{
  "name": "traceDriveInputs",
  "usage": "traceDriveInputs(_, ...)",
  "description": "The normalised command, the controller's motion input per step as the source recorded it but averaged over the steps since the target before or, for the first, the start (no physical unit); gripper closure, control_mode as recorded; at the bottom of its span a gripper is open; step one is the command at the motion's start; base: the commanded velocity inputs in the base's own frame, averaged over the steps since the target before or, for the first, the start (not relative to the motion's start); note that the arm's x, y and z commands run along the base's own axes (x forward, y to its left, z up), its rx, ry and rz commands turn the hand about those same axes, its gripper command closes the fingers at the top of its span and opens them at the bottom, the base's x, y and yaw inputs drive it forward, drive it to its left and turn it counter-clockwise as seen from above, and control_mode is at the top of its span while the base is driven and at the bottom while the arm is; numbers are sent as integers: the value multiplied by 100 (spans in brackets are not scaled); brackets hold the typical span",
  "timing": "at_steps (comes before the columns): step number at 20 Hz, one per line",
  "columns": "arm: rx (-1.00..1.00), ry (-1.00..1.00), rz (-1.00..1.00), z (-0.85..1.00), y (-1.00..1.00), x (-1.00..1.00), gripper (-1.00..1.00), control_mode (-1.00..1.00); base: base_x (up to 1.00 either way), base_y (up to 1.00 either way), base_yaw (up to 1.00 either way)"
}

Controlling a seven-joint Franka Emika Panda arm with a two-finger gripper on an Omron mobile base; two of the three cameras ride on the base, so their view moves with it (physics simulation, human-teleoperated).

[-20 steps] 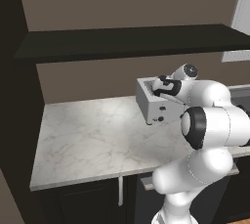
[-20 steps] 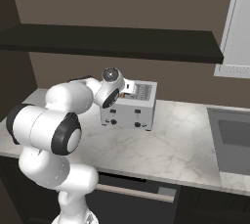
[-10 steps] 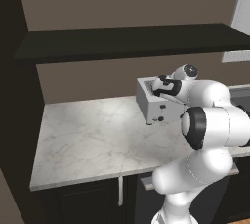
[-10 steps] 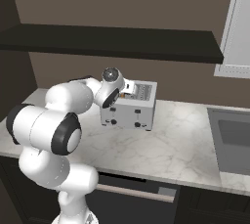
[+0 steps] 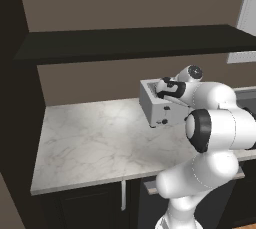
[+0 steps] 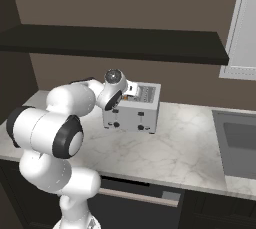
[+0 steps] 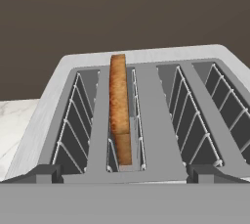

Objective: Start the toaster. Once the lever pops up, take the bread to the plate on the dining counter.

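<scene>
Over the toaster (image 6: 132, 113) on the marble worktop (image 5: 95, 143): gripper (image 7: 125, 174), jaws spread wide, holding nothing. Bread (image 7: 119, 105): one slice upright in the second slot; likely light, stiff, crumbly, best pinched across its flat faces. Hand view reveals slots; right base view, front levers.

Two base cams sit behind the arm, one to its left, one to its right, both looking fwd and down over the marble worktop (image 5: 95, 138) from mid range; both take in the toaster (image 5: 152, 104) against the back wall. Hand cam looks down along the gripper, v. close above the toaster's slots, bread (image 7: 118, 105) centre frame.
</scene>
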Motion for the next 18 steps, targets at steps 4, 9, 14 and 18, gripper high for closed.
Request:
traceDriveInputs(4, 0, 0, 0, 0, 0, 0, -100, -100, 0, 0, 0)
traceDriveInputs(9, 0, 0, 0, 0, 0, 0, -100, -100, 0, 0, 0)
traceDriveInputs(14, 0, 0, 0, 0, 0, 3, -100, -100, 0, 0, 0)
traceDriveInputs(18, 0, 0, 0, 0, 0, 11, -100, -100, 0, 0, 0)
